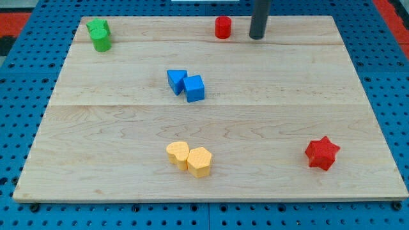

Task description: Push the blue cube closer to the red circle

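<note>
The blue cube (195,89) sits a little above the board's middle, touching a second blue block (176,81) on its left. The red circle, a short red cylinder (222,27), stands near the top edge, just right of centre. My tip (257,36) is at the top of the view, just right of the red cylinder and apart from it. It is well above and to the right of the blue cube.
A green block (100,34) stands at the top left corner. Two yellow blocks (178,153) (199,161) touch each other near the bottom centre. A red star (321,153) lies at the bottom right. The wooden board (319,96) rests on a blue pegboard.
</note>
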You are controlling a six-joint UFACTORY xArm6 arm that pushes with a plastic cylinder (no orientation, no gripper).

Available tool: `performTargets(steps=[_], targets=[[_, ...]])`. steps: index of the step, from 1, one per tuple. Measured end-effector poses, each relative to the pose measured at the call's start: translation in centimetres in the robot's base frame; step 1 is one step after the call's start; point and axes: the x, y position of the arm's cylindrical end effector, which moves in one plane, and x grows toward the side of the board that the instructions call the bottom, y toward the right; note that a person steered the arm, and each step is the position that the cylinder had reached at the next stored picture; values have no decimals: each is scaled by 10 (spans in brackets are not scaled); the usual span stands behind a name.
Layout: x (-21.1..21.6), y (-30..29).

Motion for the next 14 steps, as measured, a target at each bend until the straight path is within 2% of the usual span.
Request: performTargets(steps=[1,2,3,4,5,7,9,10,11,12,13,14], targets=[[-2,-58],[38,-13],[145,24],[205,15],[216,-8],[218,-55],[214,-67],[198,-69],[185,-150],[146,-148],[137,-121],[71,-129]])
